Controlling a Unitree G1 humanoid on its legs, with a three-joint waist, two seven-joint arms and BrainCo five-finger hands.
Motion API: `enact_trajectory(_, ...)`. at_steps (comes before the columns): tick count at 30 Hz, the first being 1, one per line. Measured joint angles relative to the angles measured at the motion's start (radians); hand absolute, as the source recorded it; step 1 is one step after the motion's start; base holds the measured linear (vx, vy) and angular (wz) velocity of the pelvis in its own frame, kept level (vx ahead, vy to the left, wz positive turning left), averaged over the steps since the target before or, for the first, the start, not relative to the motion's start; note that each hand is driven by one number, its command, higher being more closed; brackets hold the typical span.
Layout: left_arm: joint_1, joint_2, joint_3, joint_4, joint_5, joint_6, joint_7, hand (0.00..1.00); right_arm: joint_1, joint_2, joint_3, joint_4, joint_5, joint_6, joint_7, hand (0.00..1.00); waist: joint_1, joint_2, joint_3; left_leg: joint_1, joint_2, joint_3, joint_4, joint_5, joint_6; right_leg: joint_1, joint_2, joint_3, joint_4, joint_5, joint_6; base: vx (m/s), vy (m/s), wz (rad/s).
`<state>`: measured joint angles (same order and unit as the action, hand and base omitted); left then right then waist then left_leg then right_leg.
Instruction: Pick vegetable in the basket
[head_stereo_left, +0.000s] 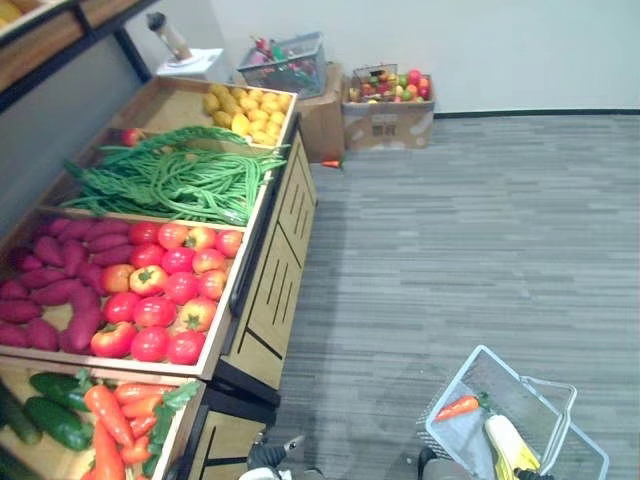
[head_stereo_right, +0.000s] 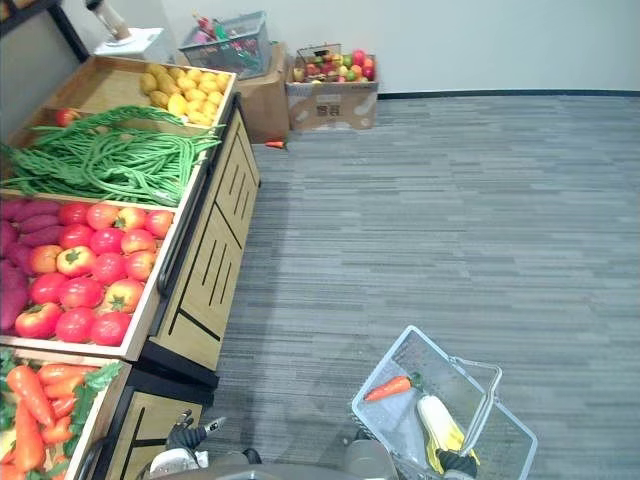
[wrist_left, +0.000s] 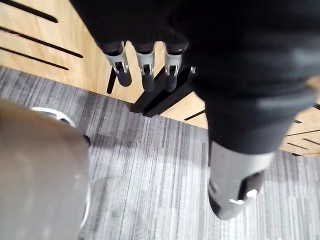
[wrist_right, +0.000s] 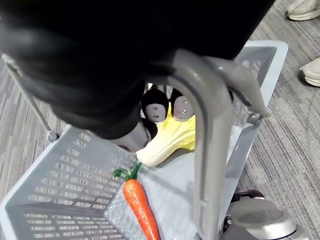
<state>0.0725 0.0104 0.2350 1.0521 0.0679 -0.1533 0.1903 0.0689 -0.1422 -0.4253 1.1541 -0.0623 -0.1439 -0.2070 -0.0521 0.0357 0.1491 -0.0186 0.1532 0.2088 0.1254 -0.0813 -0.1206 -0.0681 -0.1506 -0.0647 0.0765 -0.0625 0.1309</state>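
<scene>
The basket (wrist_right: 65, 165) already holds a carrot (wrist_right: 141, 207) and a pale yellow vegetable (wrist_right: 170, 142), the right hand (wrist_right: 154, 106) is clenched around its handle (wrist_right: 207, 165), and the left hand (wrist_left: 145, 75) hangs relaxed and empty, so I judge more picking may remain.

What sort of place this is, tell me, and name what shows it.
Likely a grocery produce section, perhaps staged: wooden bins of tomatoes and long green beans, plus a shopping basket holding a carrot.

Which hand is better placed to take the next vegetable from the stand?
Probably left: the left hand hangs open and empty beside the stand; the right hand is curled round the basket handle.
</scene>
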Motion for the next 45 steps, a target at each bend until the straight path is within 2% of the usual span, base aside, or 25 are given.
enact_trajectory(2,-0.002,0.011,0.006,-0.003,-0.012,-0.002,-0.001,0.00,-0.008,0.012,-0.001,0.000,0.000,-0.001,0.000,1.00,0.006,-0.026,0.013,-0.013,-0.054,-0.010,0.001,-0.005,0.009,0.001,-0.039,0.036,-0.052,0.048,0.022,-0.02,0.264,-0.13)
enact_trajectory(4,0.002,0.020,0.006,-0.009,-0.011,-0.003,-0.001,0.00,-0.009,0.017,-0.002,-0.001,0.001,-0.002,-0.001,1.00,0.010,-0.029,0.013,-0.008,-0.071,0.001,0.003,-0.019,0.026,0.001,-0.051,0.055,-0.058,0.058,0.031,-0.02,0.155,-0.19)
enact_trajectory(8,0.011,0.036,0.004,-0.008,-0.006,-0.005,0.001,0.00,-0.012,0.030,0.004,-0.019,-0.008,-0.011,0.009,1.00,0.034,-0.041,0.009,0.025,-0.062,0.060,0.016,-0.097,0.033,-0.025,-0.033,0.136,-0.056,0.066,0.043,-0.03,0.086,-0.61)
enact_trajectory(9,0.010,0.040,0.001,-0.008,-0.006,-0.005,0.001,0.00,-0.020,0.037,0.007,-0.021,-0.014,-0.011,0.014,1.00,0.034,-0.039,0.002,0.028,-0.061,0.087,0.018,-0.108,0.032,-0.037,-0.030,0.157,-0.057,0.072,0.035,-0.04,0.051,-0.75)
enact_trajectory(11,0.010,0.042,-0.012,-0.005,-0.005,-0.009,0.000,0.00,-0.028,0.048,0.013,-0.020,-0.022,-0.011,0.017,1.00,0.029,-0.055,0.004,0.041,-0.058,0.122,0.019,-0.120,0.033,-0.050,-0.028,0.151,-0.055,0.089,0.020,-0.03,0.025,-0.68)
enact_trajectory(14,0.007,0.042,-0.018,0.006,-0.005,-0.011,-0.001,0.00,-0.032,0.049,0.011,-0.018,-0.039,-0.007,0.020,1.00,0.031,-0.056,0.000,0.068,-0.034,0.187,0.018,-0.132,0.026,-0.089,-0.010,0.007,0.000,0.130,-0.017,0.01,-0.018,-0.77)
enact_trajectory(15,0.003,0.046,-0.020,0.017,-0.005,-0.011,-0.004,0.00,-0.037,0.045,0.014,-0.019,-0.051,-0.008,0.021,1.00,0.031,-0.058,0.000,0.085,-0.028,0.212,0.015,-0.132,0.026,-0.104,-0.008,-0.097,0.017,0.147,-0.041,0.00,-0.028,-0.82)
enact_trajectory(17,0.001,0.050,-0.033,0.025,-0.005,-0.009,-0.010,0.00,-0.037,0.039,0.037,-0.020,-0.058,-0.008,0.021,1.00,0.026,-0.058,0.002,0.107,-0.031,0.228,0.011,-0.133,0.028,-0.104,-0.014,-0.176,0.018,0.155,-0.053,-0.02,-0.037,-0.71)
enact_trajectory(22,-0.001,0.049,-0.053,0.022,-0.005,-0.010,-0.016,0.00,-0.035,0.042,0.042,-0.020,-0.057,0.007,0.018,1.00,0.026,-0.058,0.001,0.125,-0.029,0.251,-0.003,-0.133,0.027,-0.100,-0.011,-0.195,-0.013,0.162,-0.053,-0.06,-0.018,-0.23)
enact_trajectory(24,-0.001,0.046,-0.048,0.021,-0.005,-0.009,-0.016,0.00,-0.035,0.040,0.041,-0.021,-0.057,0.009,0.018,1.00,0.027,-0.053,-0.001,0.127,-0.022,0.249,-0.018,-0.132,0.025,-0.078,-0.012,-0.257,-0.054,0.152,-0.055,-0.05,-0.042,0.00)
enact_trajectory(27,0.001,0.037,-0.037,0.022,-0.005,-0.004,-0.015,0.00,-0.022,0.041,0.042,-0.020,-0.058,0.011,0.022,1.00,0.027,-0.040,-0.009,0.131,0.004,0.246,-0.019,-0.136,0.010,-0.005,0.015,-0.303,-0.170,0.199,-0.055,0.03,-0.056,0.05)
enact_trajectory(30,0.006,0.031,-0.033,0.024,-0.005,0.011,-0.016,0.00,-0.019,0.038,0.040,-0.020,-0.058,0.015,0.021,1.00,0.027,-0.007,-0.023,0.145,0.041,0.252,-0.005,-0.146,-0.020,0.012,0.046,-0.318,-0.182,0.200,-0.059,0.10,-0.027,-0.05)
enact_trajectory(32,0.009,0.032,-0.033,0.021,-0.005,0.012,-0.016,0.00,-0.019,0.033,0.044,-0.015,-0.057,0.015,0.021,1.00,0.028,-0.003,-0.027,0.110,0.068,0.239,0.103,-0.135,-0.047,0.022,0.054,-0.321,-0.175,0.180,-0.077,0.15,-0.063,-0.05)
enact_trajectory(34,0.005,0.032,-0.033,0.020,-0.006,0.012,-0.014,0.00,-0.019,0.021,0.062,-0.006,-0.057,0.014,0.022,1.00,0.027,-0.003,-0.025,0.060,0.087,0.198,0.238,-0.107,-0.050,0.040,0.045,-0.324,-0.163,0.163,-0.082,0.15,-0.088,0.05)
enact_trajectory(36,-0.002,0.031,-0.034,0.020,-0.015,0.010,-0.014,0.00,-0.004,0.016,0.071,0.001,-0.057,0.017,0.024,1.00,0.028,-0.027,-0.011,-0.008,0.097,0.139,0.404,-0.018,-0.053,0.090,0.014,-0.339,-0.147,0.143,-0.088,0.17,-0.034,0.23)
enact_trajectory(37,-0.002,0.028,-0.034,0.021,-0.021,0.010,-0.015,0.00,0.000,0.020,0.071,0.002,-0.057,0.017,0.023,1.00,0.028,-0.030,-0.011,-0.012,0.095,0.129,0.419,-0.011,-0.045,0.104,0.004,-0.342,-0.146,0.138,-0.087,0.18,0.006,0.23)
enact_trajectory(39,-0.002,0.021,-0.033,0.021,-0.027,0.010,-0.016,0.00,-0.002,0.008,0.070,0.001,-0.057,0.020,0.024,1.00,0.029,-0.028,-0.012,-0.013,0.069,0.127,0.312,-0.061,-0.043,0.121,-0.022,-0.347,-0.147,0.126,-0.079,0.15,0.052,0.14)
enact_trajectory(40,-0.002,0.020,-0.032,0.021,-0.027,0.010,-0.016,0.00,-0.006,0.005,0.070,0.001,-0.057,0.022,0.027,1.00,0.029,-0.028,-0.012,-0.014,0.059,0.118,0.261,-0.066,-0.042,0.121,-0.026,-0.347,-0.146,0.126,-0.079,0.11,0.081,0.06)
enact_trajectory(41,-0.001,0.020,-0.031,0.021,-0.027,0.010,-0.016,0.00,-0.012,0.003,0.070,0.001,-0.056,0.026,0.031,1.00,0.029,-0.026,-0.013,-0.010,0.040,0.080,0.145,-0.060,-0.039,0.122,-0.031,-0.347,-0.146,0.125,-0.070,0.10,0.167,-0.01)
enact_trajectory(42,0.000,0.018,-0.030,0.022,-0.026,0.010,-0.016,0.00,-0.017,0.002,0.069,0.001,-0.056,0.027,0.038,1.00,0.029,-0.016,-0.014,-0.001,0.032,0.049,0.041,-0.023,-0.029,0.123,-0.025,-0.346,-0.145,0.122,-0.053,0.10,0.206,-0.07)
enact_trajectory(43,0.001,0.015,-0.030,0.022,-0.026,0.010,-0.017,0.00,-0.018,-0.001,0.069,0.001,-0.056,0.027,0.040,1.00,0.029,-0.005,-0.014,0.000,0.035,0.043,0.013,0.019,-0.023,0.125,-0.016,-0.344,-0.145,0.121,-0.044,0.07,0.215,-0.15)
enact_trajectory(44,0.001,0.014,-0.029,0.024,-0.025,0.011,-0.018,0.00,-0.017,-0.009,0.069,0.001,-0.056,0.028,0.042,1.00,0.029,0.009,-0.015,0.011,0.044,0.036,0.000,-0.012,-0.014,0.131,-0.002,-0.341,-0.154,0.122,-0.025,0.07,0.200,-0.09)
enact_trajectory(45,0.001,0.019,-0.028,0.025,-0.025,0.012,-0.020,0.00,-0.018,0.000,0.068,0.001,-0.056,0.029,0.043,1.00,0.027,0.008,-0.021,0.013,0.036,0.035,-0.004,-0.017,-0.011,0.142,-0.008,-0.342,-0.167,0.127,-0.017,0.06,0.178,-0.02)
